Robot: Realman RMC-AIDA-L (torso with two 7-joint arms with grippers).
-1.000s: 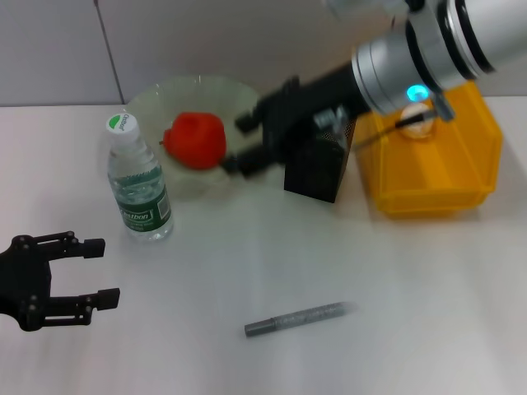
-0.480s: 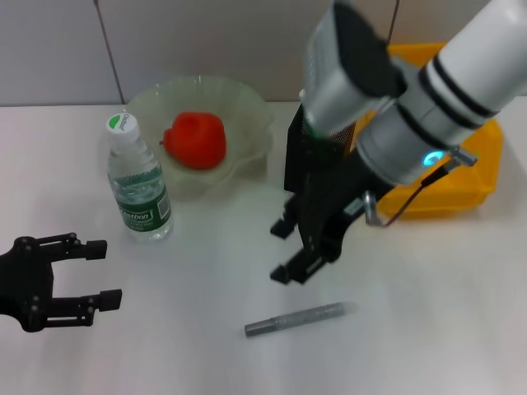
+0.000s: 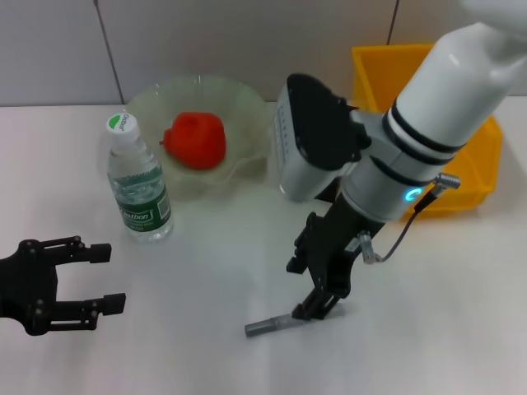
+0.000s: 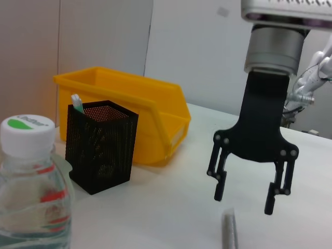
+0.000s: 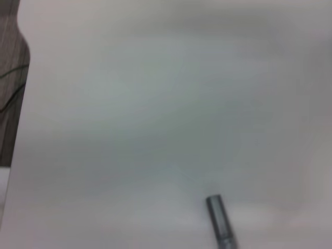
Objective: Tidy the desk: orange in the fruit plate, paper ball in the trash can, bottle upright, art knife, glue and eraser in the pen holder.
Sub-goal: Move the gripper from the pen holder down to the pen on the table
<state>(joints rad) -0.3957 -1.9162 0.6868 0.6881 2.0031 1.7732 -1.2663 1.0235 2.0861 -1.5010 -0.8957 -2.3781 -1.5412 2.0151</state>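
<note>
The orange [image 3: 196, 140] lies in the pale green fruit plate [image 3: 247, 103]. The bottle [image 3: 138, 185] stands upright in front of the plate's left side and shows close up in the left wrist view [image 4: 31, 181]. The grey art knife [image 3: 276, 323] lies on the table near the front; it also shows in the left wrist view [image 4: 228, 231] and the right wrist view [image 5: 220, 220]. My right gripper [image 3: 298, 290] hangs open just above the knife [image 4: 244, 203]. My left gripper [image 3: 107, 276] is open and empty at the front left. The pen holder [image 4: 101, 145] stands beside the trash can [image 4: 129, 104]. The paper ball and eraser are out of view.
The yellow trash can [image 3: 478, 156] stands at the back right, partly behind my right arm, which hides the pen holder in the head view. A white-and-green tip [image 4: 77, 102] sticks out of the pen holder.
My right arm has swung from the pen holder toward the table's front and come down over the art knife, fingers open. The left gripper has barely moved.
</note>
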